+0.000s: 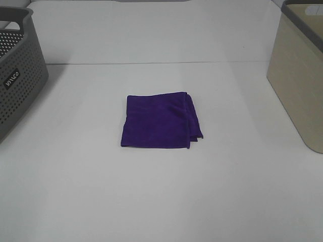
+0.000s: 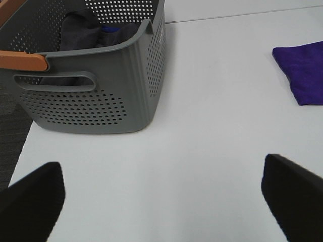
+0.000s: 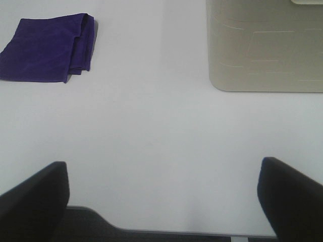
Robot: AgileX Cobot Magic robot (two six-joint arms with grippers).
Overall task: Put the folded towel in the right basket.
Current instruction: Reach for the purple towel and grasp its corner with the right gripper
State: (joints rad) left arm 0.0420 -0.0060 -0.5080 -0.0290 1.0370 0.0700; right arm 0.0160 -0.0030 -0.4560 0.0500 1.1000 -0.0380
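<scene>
A folded purple towel (image 1: 160, 120) lies flat at the middle of the white table; it also shows in the left wrist view (image 2: 303, 70) and in the right wrist view (image 3: 49, 47). The beige right basket (image 1: 298, 75) stands at the table's right edge and shows in the right wrist view (image 3: 265, 45). No arm shows in the exterior high view. My left gripper (image 2: 166, 199) is open and empty, near the grey basket. My right gripper (image 3: 164, 194) is open and empty near the table's front edge, apart from the towel and the beige basket.
A grey perforated basket (image 1: 17, 75) stands at the table's left edge; in the left wrist view (image 2: 91, 80) it holds dark cloth and has an orange handle. The white table (image 1: 161, 191) spreads bare around the towel.
</scene>
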